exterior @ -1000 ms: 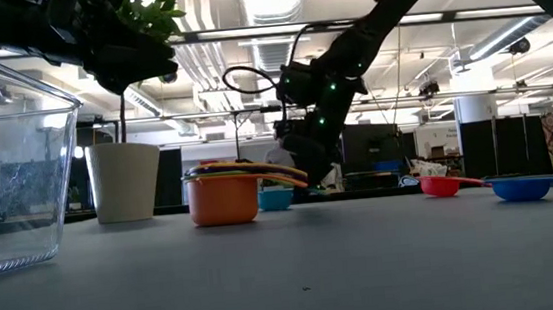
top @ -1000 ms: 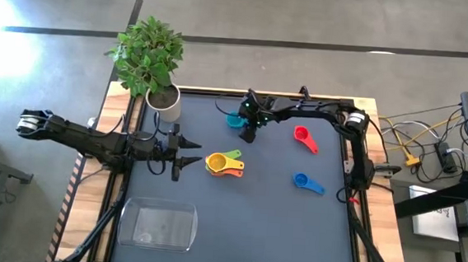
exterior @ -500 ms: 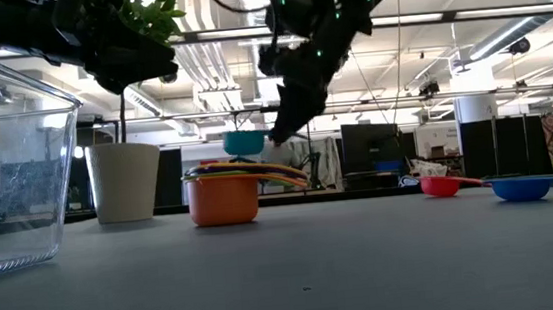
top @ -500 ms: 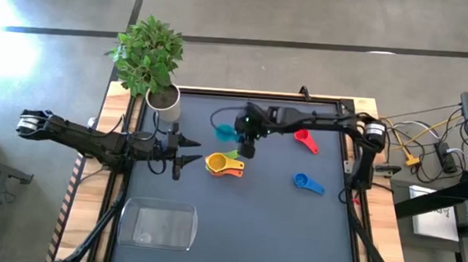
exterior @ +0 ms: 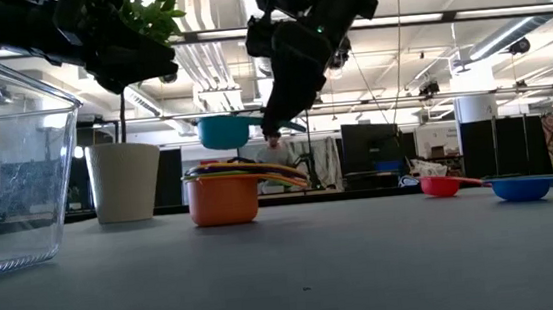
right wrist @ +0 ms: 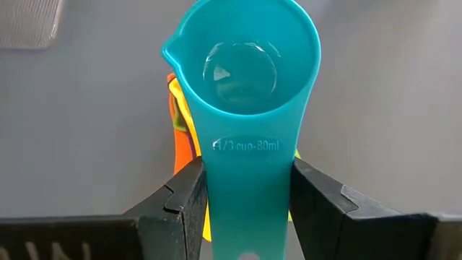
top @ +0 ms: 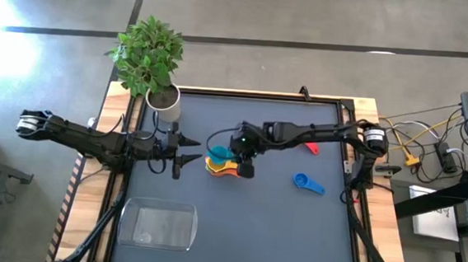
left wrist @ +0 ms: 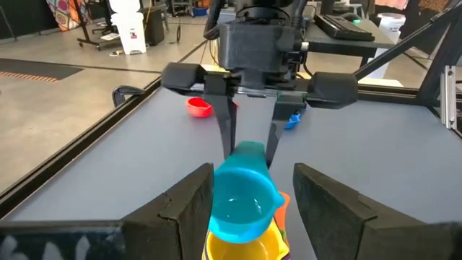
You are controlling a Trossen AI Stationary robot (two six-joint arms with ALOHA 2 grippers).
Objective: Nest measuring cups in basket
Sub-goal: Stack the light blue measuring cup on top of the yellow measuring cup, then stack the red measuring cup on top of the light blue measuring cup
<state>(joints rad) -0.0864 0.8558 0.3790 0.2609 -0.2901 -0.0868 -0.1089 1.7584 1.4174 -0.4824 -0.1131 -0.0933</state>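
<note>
1. Measuring cups are lying in three places for you: a nested stack (top: 224,165) with orange at the bottom and yellow and green showing is sitting mid-table, a red cup (top: 309,144) and a dark blue cup (top: 307,183) are resting apart toward the right side, and the light blue cup (exterior: 222,132) is hanging in the air.
2. Your right gripper (top: 234,151) is pinching the light blue cup by its flat handle, carrying it level and open side up directly over the stack, clear of it in the low view.
3. Your left gripper (top: 190,151) is waiting just beside the stack on its left, its fingers (left wrist: 186,206) spreading apart with nothing between them.
4. Your basket (top: 160,226) is sitting near the table's front left corner, well apart from the stack.
5. A white plant pot (top: 164,103) with a leafy plant is standing at the far left corner.
</note>
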